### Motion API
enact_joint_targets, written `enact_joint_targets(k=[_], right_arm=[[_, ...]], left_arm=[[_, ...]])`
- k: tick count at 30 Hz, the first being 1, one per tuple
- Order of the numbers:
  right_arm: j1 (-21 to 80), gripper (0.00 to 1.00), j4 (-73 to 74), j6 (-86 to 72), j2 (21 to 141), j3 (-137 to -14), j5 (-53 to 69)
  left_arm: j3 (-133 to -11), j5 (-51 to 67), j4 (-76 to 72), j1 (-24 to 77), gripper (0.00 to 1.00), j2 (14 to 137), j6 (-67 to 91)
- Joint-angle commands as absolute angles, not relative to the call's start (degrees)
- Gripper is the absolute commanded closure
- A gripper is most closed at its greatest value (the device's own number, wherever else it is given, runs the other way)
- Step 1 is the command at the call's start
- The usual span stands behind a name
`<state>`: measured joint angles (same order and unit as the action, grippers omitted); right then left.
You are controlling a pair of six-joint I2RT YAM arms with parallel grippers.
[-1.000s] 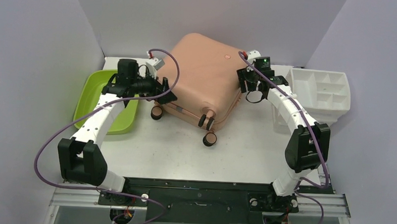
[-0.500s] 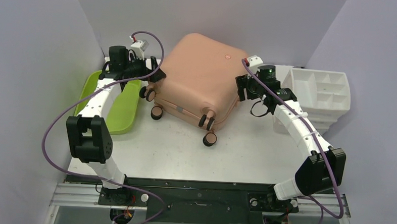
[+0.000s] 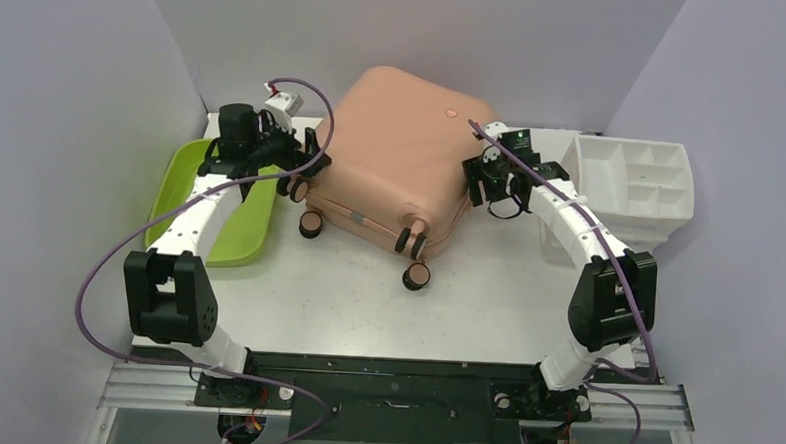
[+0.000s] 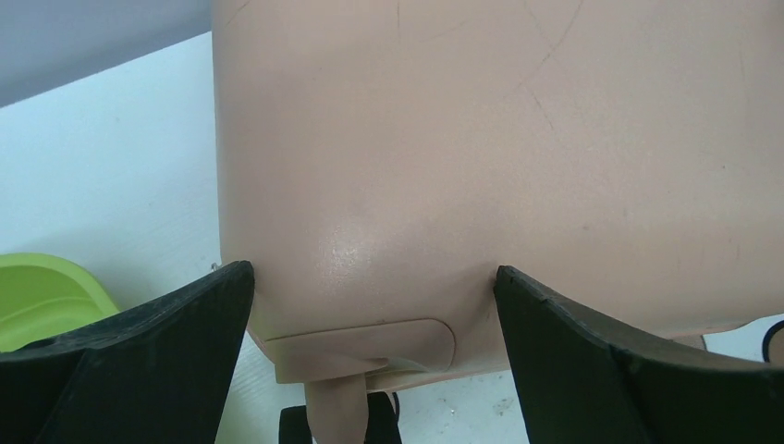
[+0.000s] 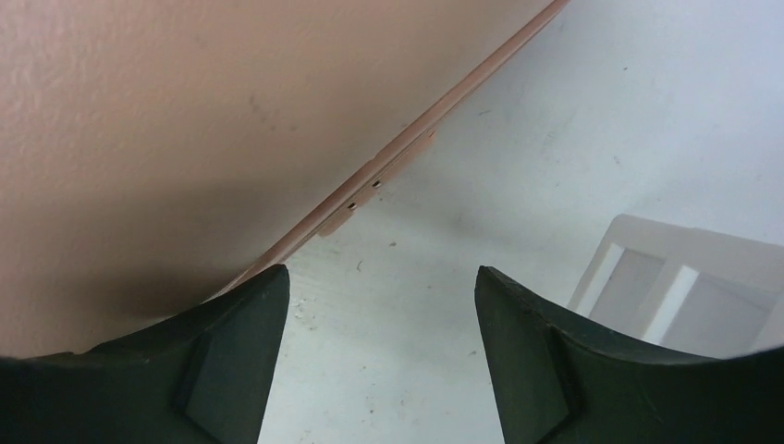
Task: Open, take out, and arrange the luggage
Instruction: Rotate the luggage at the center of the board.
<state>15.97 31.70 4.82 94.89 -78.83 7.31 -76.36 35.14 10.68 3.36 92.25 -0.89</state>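
Both arms have shifted over the past second: the left gripper [image 3: 306, 163] has drawn back toward the far left along the luggage [image 3: 397, 152], uncovering a fourth wheel [image 3: 292, 188], while the right gripper [image 3: 481, 176] has edged in toward the shell's right side. The luggage itself has hardly moved.

It lies flat on the table [image 3: 366, 301], far of centre, closed, with its logo [image 3: 451, 111] facing up. It sits skewed like a diamond. The wheeled end faces near and slightly left. The near-square body's long axis runs from that end toward the far wall, leaning right.

At the luggage's left corner, the left gripper's jaws stand wide apart. The wrist view shows the rounded shell filling the gap between the black fingers [image 4: 185, 314], with a wheel post below; whether they touch it cannot be told.

On the right side, the right gripper's jaws are also apart, holding nothing. Its wrist view shows the shell's seam [image 5: 370, 190] beside the left finger [image 5: 231, 342] and bare table between the two.

A green tub [image 3: 175, 187] sits at the left, an organizer [image 3: 636, 178] at the right.
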Motion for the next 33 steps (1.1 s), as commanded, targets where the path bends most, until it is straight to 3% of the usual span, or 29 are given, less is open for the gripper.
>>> enact_joint_targets(k=[1, 12, 26, 30, 33], right_arm=[[16.17, 0.3, 26.54, 3.9, 95.85, -86.36, 11.18], [14.71, 0.3, 28.81, 4.81, 97.59, -94.02, 7.81], [14.59, 0.27, 31.54, 10.26, 82.45, -87.71, 10.63], [14.59, 0.27, 32.38, 11.83, 77.39, -84.82, 13.02], [14.59, 0.27, 32.26, 12.31, 74.33, -81.33, 15.34]], left_arm=[[-69.24, 47.48, 22.39, 13.08, 0.04, 88.99, 0.31], [-66.07, 50.48, 22.03, 17.9, 0.04, 86.66, -1.17], [-64.86, 56.63, 20.6, 20.49, 0.04, 82.05, -4.37], [-66.92, 56.58, 25.3, 15.48, 0.04, 81.33, -13.43], [-66.71, 64.17, 27.55, 6.97, 0.04, 82.9, -19.22]])
